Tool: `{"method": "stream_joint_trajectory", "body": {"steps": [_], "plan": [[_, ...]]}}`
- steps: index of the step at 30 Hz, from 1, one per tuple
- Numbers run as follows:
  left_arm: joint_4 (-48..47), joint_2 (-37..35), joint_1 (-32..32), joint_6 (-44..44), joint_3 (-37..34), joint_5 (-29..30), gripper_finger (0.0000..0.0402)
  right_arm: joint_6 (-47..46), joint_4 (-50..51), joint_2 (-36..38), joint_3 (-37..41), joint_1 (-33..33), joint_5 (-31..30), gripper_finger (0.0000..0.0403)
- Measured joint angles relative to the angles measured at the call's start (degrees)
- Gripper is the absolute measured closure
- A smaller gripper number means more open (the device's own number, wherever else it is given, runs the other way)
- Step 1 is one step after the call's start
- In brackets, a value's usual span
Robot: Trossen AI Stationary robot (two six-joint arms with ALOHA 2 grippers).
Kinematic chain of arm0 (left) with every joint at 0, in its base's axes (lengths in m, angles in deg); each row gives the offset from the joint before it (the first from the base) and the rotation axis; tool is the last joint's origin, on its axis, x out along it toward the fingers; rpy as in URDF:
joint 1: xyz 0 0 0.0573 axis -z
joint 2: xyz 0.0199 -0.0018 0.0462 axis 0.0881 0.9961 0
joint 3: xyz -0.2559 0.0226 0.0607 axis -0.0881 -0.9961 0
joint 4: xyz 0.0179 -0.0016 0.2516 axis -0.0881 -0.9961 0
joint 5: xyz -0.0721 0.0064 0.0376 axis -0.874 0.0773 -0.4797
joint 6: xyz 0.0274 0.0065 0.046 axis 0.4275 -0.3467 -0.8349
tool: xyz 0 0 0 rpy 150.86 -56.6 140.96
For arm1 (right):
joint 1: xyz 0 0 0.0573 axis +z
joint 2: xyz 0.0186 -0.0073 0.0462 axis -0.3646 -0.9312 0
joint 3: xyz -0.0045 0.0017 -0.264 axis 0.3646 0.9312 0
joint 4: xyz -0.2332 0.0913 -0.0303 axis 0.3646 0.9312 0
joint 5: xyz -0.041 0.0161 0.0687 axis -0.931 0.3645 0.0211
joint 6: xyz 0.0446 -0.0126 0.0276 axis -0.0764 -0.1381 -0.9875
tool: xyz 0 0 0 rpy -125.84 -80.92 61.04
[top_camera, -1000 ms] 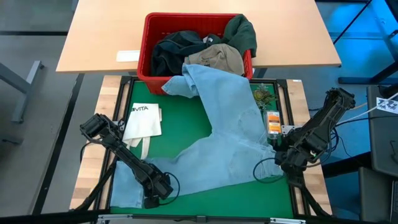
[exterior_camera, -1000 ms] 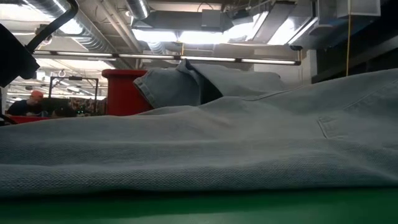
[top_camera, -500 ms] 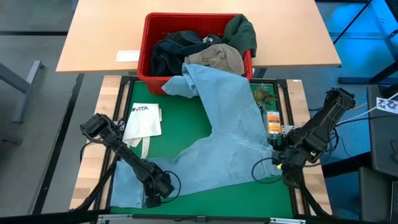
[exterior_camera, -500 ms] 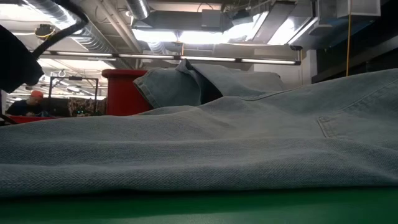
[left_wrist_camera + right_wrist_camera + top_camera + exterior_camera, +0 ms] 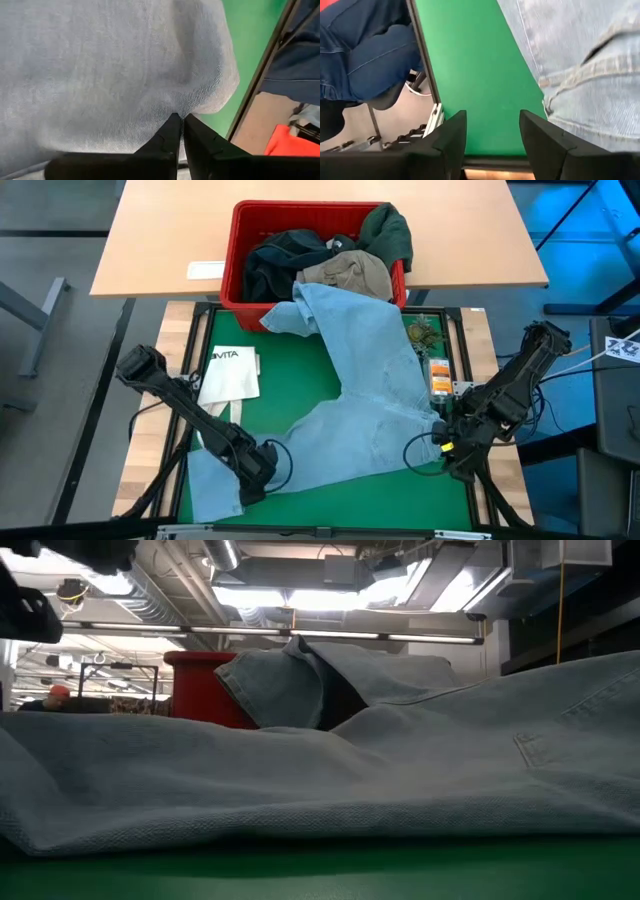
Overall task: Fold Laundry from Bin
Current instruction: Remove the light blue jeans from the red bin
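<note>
Jeans (image 5: 370,395) partly over bin (image 5: 240,240) rim

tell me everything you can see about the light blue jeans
The light blue jeans are soft, faded denim with seams, belt loops and a stitched pocket. One end drapes over the rim of the red bin; the rest sprawls, rumpled, across the green mat. The left gripper has its jaws pinched shut on a fold near the mat's front left corner. The right gripper, jaws open, hovers over bare mat beside the waistband.
</note>
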Motion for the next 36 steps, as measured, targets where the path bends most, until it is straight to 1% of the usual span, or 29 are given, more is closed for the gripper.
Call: {"method": "stream_joint_trajectory", "body": {"steps": [7, 10, 13, 17, 20, 23, 28, 36], "plan": [[0.13, -0.13, -0.62, -0.04, 0.00, -0.59, 0.0369, 1.57, -0.11, 0.00, -1.77, 0.00, -6.91, 0.0221], [-0.56, 0.07, -0.01, -0.03, 0.00, -0.48, 0.0357, 1.89, 0.04, 0.00, -1.77, 0.00, -8.21, 0.0221], [-0.96, 0.03, 0.08, 0.02, 0.00, -0.38, 0.0333, 3.04, 0.05, -0.11, -1.77, 0.00, -8.21, 0.0221], [-0.92, 0.03, -0.22, -0.06, 0.02, 0.43, 0.0289, 3.06, 0.05, -0.11, -1.77, 0.00, -8.42, 0.0221], [-0.81, 0.03, -1.06, -0.06, 0.03, 2.95, 0.0261, 3.09, 0.05, -0.11, -1.77, 0.00, -9.89, 0.0221], [-0.37, 0.03, -2.63, -0.12, 0.04, 5.66, 0.0244, 3.71, 0.07, -0.11, -1.77, 0.00, -11.19, 0.0221], [1.20, 0.03, -6.53, -2.20, 0.09, 9.86, 0.0236, 5.94, 0.07, -0.11, -1.77, 0.00, -11.73, 0.0221], [7.53, 0.03, -14.53, -12.15, 0.10, 10.94, 0.0250, 6.32, 0.09, -0.11, -1.75, 0.00, -11.75, 0.0221]]}}
